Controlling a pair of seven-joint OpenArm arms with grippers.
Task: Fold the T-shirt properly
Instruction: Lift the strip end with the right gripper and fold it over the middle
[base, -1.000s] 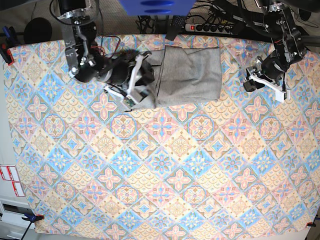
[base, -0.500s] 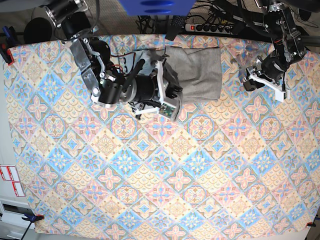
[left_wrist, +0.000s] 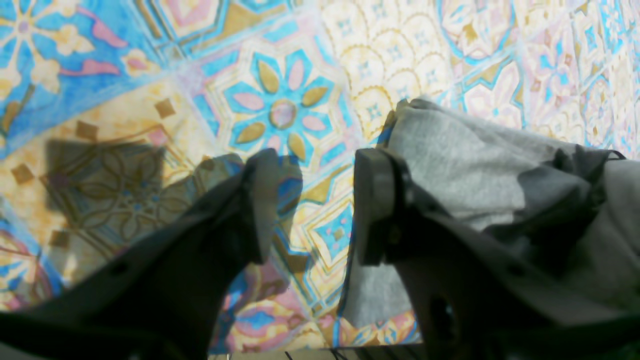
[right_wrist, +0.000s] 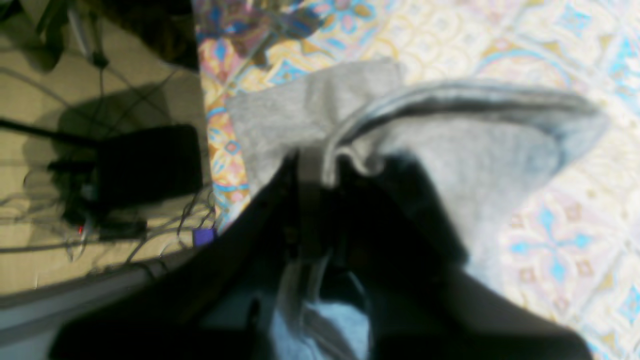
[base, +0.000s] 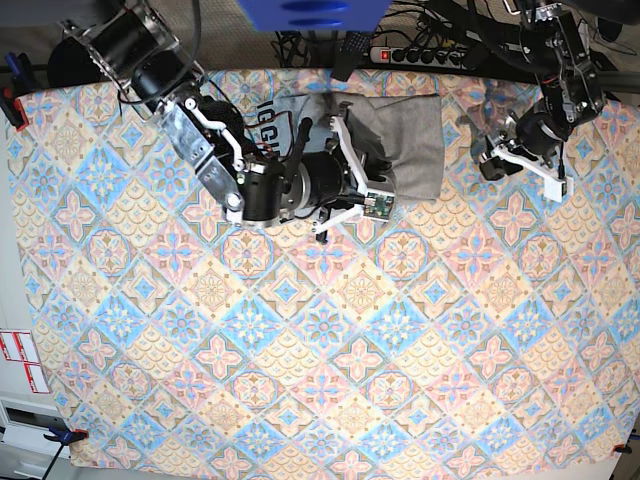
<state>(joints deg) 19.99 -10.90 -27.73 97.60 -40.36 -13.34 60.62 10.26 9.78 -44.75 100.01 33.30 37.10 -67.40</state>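
Compared with a second ago, the right gripper (base: 352, 172) has travelled from the shirt's far side across toward the left arm's side, dragging a layer of cloth with it, so black lettering now shows on the uncovered part behind its arm. The left gripper (base: 497, 158) has shifted only slightly and hangs in much the same spot.

There is one T-shirt (base: 405, 140), one tablecloth (base: 320, 330), and two grippers.

The T-shirt is heather grey and partly folded, lying at the table's far edge between the two grippers. In the right wrist view a hemmed edge of the T-shirt (right_wrist: 440, 150) rises into the right gripper (right_wrist: 320, 175), whose jaws are pinched tight on that fabric; more grey cloth spreads flat beyond and beside them. In the left wrist view the left gripper (left_wrist: 312, 205) has its jaws standing apart with only patterned tablecloth (left_wrist: 280, 110) between them; a rumpled corner of the T-shirt (left_wrist: 450, 155) lies just outside one finger, well below it.
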